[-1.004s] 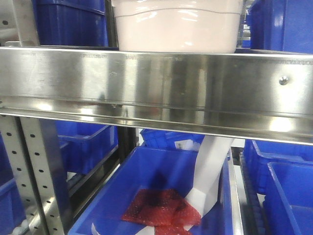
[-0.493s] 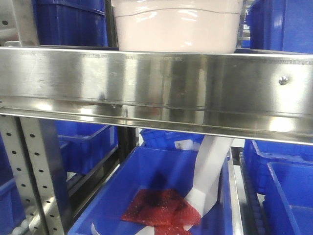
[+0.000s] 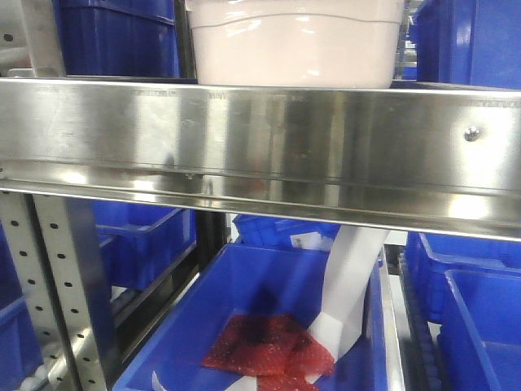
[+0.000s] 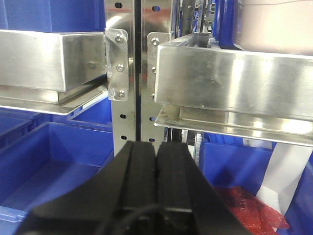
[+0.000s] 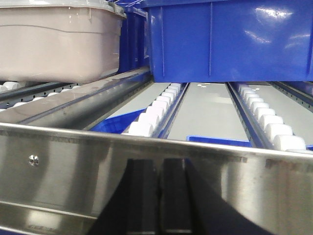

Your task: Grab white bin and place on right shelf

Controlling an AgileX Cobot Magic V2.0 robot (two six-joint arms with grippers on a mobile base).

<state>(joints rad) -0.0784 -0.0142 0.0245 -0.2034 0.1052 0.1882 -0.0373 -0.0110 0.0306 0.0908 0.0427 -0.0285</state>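
The left gripper (image 4: 156, 161) has its jaws clenched flat against each other with nothing between them, hanging in front of the perforated uprights (image 4: 131, 122) where two steel shelf sections meet. Below it lies a blue bin (image 4: 54, 161), and to its right a second one holds red bubble wrap (image 4: 249, 208) and a white sheet (image 4: 288, 171) leaning against its wall.

The right gripper (image 5: 159, 196) is likewise pressed closed and empty, its black jaws low in the right wrist view, just before the wide reflective front rail (image 5: 156, 171) of the right shelf (image 3: 260, 147), which mirrors them. Beyond that rail run lanes of white rollers (image 5: 156, 110) with grey plates between.

The white bin (image 3: 297, 45) sits on the right shelf, at its front edge just behind the rail, its pale pinkish body with the wavy ridge showing in the front view. In the right wrist view it stands on the left lane, apart from both grippers. A large blue bin (image 5: 230, 41) stands just beside it on the right lane, and another dark blue bin (image 3: 118, 37) flanks it on the left. Under the shelf, the front view shows the open blue bin (image 3: 252, 326) with the red wrap.
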